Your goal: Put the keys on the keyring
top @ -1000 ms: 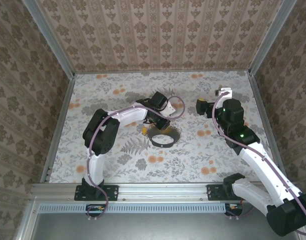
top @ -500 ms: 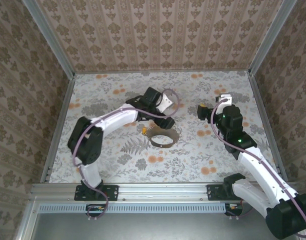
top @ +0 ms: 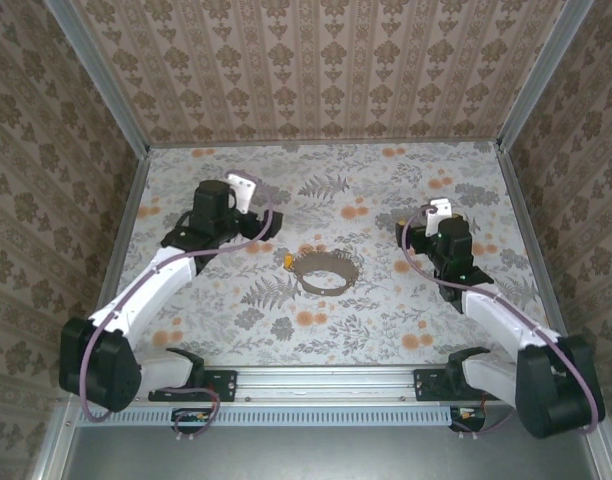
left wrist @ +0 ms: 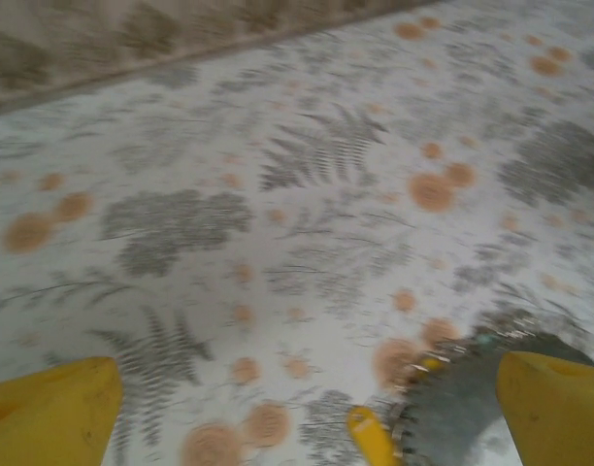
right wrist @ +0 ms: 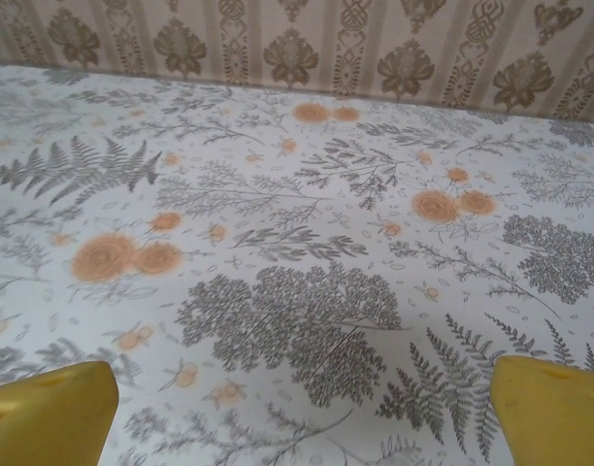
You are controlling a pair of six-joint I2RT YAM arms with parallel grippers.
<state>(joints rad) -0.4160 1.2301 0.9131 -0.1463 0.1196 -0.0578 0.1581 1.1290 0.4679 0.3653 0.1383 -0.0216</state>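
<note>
From above, the chain loop (top: 326, 289) lies flat on the flowered tablecloth (top: 236, 300), about midway between the two arms. The small yellow key (top: 289, 263) sits against the loop's left edge. From here I cannot tell whether it is threaded on the chain or just lying against it; it is too small, and it looks much like the orange flowers printed on the cloth.

The left gripper (left wrist: 297, 427) is well to the left of the loop and touches neither the chain nor the key. Its own camera is blurred. The yellow fingers (left wrist: 49, 413) show only as two blunt tips, cut off at the bottom corners and spread wide with nothing between them. Low in that view, between the tips and nearer the right one, are the top end of the key and a beaded arc of chain just beside it, with a dark grey patch inside the arc. The bottom edge cuts off the rest of both.

The right gripper (right wrist: 297, 417) sits to the right of the loop, also clear of it. Its fingers are likewise spread wide and empty, with only their tips showing at the lower corners. Ahead of them there is sharp, bare cloth running up to the patterned wall (right wrist: 394, 58).

In the overhead view both sets of fingers are dark, and the arms and purple cables (top: 116, 310) partly hide them, so their tips are hard to pick out there.
</note>
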